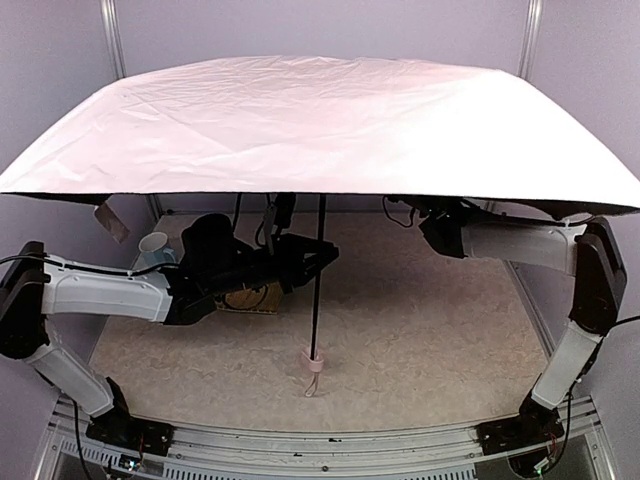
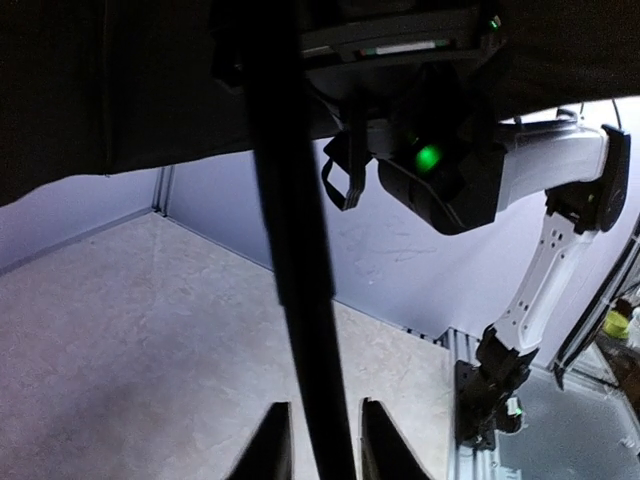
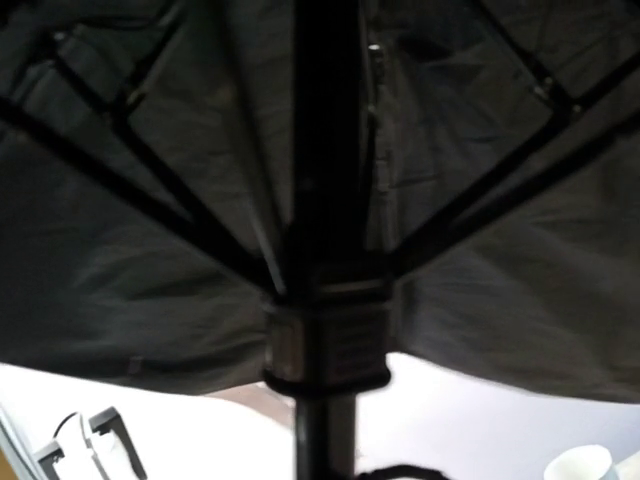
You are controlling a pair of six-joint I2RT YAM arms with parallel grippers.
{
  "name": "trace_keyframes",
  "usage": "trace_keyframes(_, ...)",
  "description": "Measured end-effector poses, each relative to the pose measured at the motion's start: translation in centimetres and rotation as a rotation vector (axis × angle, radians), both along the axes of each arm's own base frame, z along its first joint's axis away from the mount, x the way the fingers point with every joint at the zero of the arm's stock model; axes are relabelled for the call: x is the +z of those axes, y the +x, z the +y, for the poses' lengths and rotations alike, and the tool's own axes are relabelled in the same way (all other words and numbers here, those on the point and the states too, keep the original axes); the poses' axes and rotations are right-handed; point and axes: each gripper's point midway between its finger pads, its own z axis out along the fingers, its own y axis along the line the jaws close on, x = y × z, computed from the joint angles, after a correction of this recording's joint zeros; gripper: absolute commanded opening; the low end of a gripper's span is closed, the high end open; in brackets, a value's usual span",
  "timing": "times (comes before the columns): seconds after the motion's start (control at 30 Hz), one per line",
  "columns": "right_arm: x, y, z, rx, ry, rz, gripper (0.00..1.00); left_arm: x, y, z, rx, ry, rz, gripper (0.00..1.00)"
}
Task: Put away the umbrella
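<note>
Pale pink folding umbrella (image 1: 300, 120) fully open; collapsing, stowing remain. Left claw (image 2: 325, 445) straddles thin black shaft (image 2: 290, 250), clamp unclear; right claw (image 1: 428, 220) together, up under the canopy.

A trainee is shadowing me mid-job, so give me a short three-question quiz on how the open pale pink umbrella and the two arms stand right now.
1. True or false: the pale pink fabric umbrella is folded shut.
2. In the left wrist view, what runs between the fingertips of the left pincer? A) the thin black shaft B) a white cup C) a woven yellow tray
3. Which arm's pincer sits higher, tucked up under the umbrella?

Key
1. False: it is spread wide open.
2. A.
3. The right pincer.
</note>
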Motion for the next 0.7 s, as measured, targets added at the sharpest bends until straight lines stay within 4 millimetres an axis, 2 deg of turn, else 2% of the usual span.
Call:
trace_keyframes(0.03,0.0,-0.1,0.0,0.007,-0.001,-0.003,0.00,0.0,-0.1,0.0,-0.003,-0.007,0.006,0.02)
trace_keyframes(0.07,0.0,-0.2,0.1,0.010,-0.003,-0.004,0.00,-0.1,-0.2,0.1,-0.007,-0.010,0.009,0.00)
trace_keyframes(0.3,-0.2,0.1,0.2,-0.019,-0.021,-0.034,0.00,-0.5,0.3,0.2,0.011,-0.023,0.048,0.00)
trace_keyframes(0.33,-0.2,0.2,0.2,-0.027,-0.024,-0.034,0.06,-0.5,0.4,0.2,0.016,-0.023,0.050,0.00)
trace_keyframes(0.4,-0.4,0.6,0.2,-0.046,-0.031,-0.027,0.30,-0.6,0.7,0.2,0.033,-0.023,0.056,0.00)
trace_keyframes(0.43,-0.5,0.8,0.2,-0.060,-0.036,-0.024,0.46,-0.7,0.8,0.3,0.044,-0.023,0.062,0.00)
trace_keyframes(0.47,-0.4,1.1,0.1,-0.079,-0.034,-0.013,0.52,-0.8,0.9,0.3,0.055,-0.020,0.070,0.00)
trace_keyframes(0.53,-0.1,1.8,-0.4,-0.138,-0.028,-0.012,0.58,-1.1,1.2,0.3,0.077,-0.016,0.088,0.00)
trace_keyframes(0.7,1.6,2.5,-1.5,-0.328,-0.030,-0.062,0.59,-1.7,1.6,0.4,0.125,0.007,0.100,0.00)
